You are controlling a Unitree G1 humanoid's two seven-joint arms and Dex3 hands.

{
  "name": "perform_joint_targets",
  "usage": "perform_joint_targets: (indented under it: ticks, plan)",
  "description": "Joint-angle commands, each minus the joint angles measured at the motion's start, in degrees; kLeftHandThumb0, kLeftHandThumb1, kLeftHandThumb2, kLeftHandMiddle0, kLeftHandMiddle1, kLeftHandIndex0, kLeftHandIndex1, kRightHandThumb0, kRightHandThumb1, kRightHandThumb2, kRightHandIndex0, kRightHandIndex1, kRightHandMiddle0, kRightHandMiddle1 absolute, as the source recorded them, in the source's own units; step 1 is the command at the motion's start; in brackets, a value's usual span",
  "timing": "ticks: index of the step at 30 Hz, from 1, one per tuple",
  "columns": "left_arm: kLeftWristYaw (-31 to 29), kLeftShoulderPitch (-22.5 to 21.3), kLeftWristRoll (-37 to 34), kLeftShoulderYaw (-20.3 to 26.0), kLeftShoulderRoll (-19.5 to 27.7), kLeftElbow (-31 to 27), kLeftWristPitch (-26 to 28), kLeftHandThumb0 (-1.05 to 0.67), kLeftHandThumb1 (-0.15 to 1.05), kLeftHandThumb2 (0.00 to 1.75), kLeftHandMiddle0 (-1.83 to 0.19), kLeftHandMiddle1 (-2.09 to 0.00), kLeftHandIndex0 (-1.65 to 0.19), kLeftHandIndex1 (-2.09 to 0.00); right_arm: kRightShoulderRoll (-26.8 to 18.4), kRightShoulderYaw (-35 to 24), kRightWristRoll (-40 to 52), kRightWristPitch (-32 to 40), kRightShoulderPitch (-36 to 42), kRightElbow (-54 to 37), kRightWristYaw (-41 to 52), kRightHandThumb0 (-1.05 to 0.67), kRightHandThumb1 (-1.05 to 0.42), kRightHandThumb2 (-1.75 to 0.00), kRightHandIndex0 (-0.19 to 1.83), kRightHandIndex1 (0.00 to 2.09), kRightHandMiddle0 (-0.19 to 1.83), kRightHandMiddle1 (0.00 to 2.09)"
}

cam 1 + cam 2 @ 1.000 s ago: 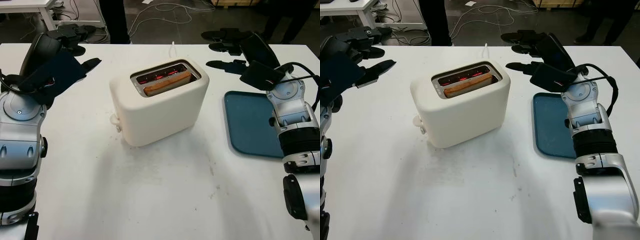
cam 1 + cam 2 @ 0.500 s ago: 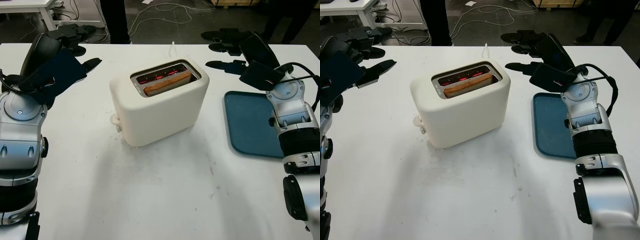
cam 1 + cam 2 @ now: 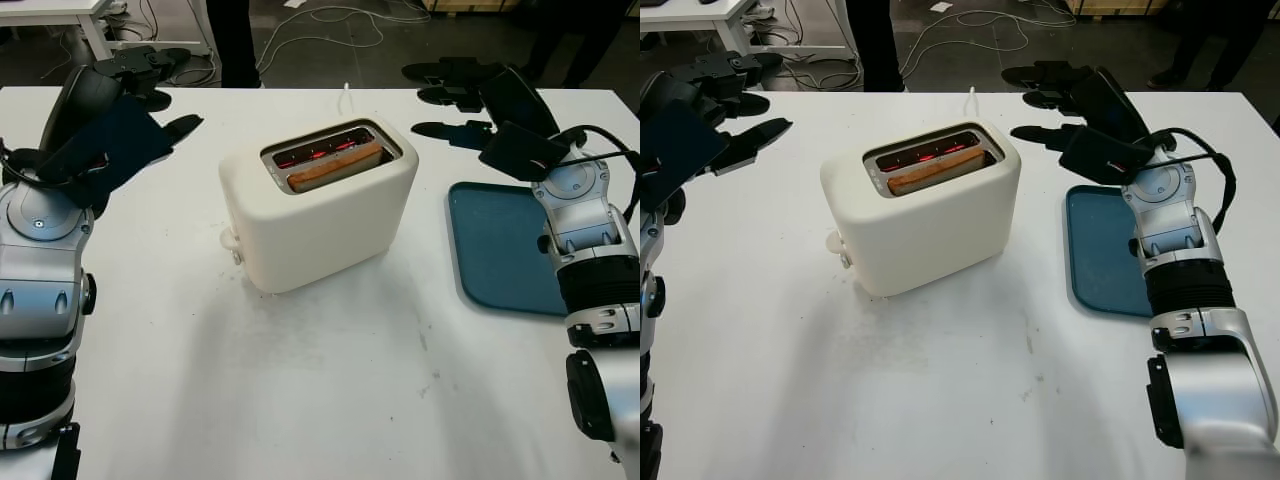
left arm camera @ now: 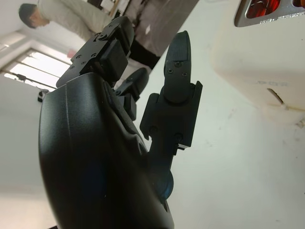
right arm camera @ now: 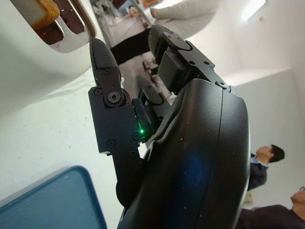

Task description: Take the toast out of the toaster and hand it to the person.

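Right now the toast (image 3: 334,166) sits in the nearer slot of the cream toaster (image 3: 318,205), its top crust showing just above the slot rim. Its long axis follows the slot, running from near-left up to far-right across the table, and the far slot behind it glows red. The toaster stands at the middle of the white table (image 3: 330,390), turned at an angle, with its lever knob on the near-left end.

From the toast, the right hand (image 3: 1065,105) lies to the far right, raised over the table just beyond the toaster's far-right corner; it holds nothing and is open. The left hand (image 3: 135,100) lies to the far left, also raised and open with nothing in it, well apart from the toaster across a wider stretch of bare table. So the right hand looks the nearer of the two, and the toast's far-right end points roughly toward it.

By my judgement, a grasp from the right would need the fingers to come down over the slot and close across the slice's thin faces, not along its length. A blue tray (image 3: 505,245) lies on the table to the right of the toaster, under the right forearm. A person's dark legs (image 3: 232,40) stand beyond the table's far edge.
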Motion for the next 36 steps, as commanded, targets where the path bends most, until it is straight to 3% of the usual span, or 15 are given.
perform_joint_targets:
  ticks: [1, 36]
  plan:
    - [-0.09, -0.79, 0.49, 0.23, 0.30, -0.37, 0.12, -0.34, 0.92, 0.27, -0.20, -0.79, -0.50, -0.01, 0.24, -0.01, 0.17, -0.28, 0.52, -0.17, -0.07, -0.43, -0.92, 0.00, 0.69, 0.00, 0.63, 0.00]
    - [-0.11, 0.14, 0.43, 0.32, 0.12, -1.04, 1.00, -0.39, 0.92, 0.29, -0.20, -0.74, -0.51, -0.01, 0.60, -0.12, 0.95, 1.64, 2.26, -1.46, 0.26, -0.37, -0.92, -0.01, 0.68, 0.00, 0.61, 0.00]
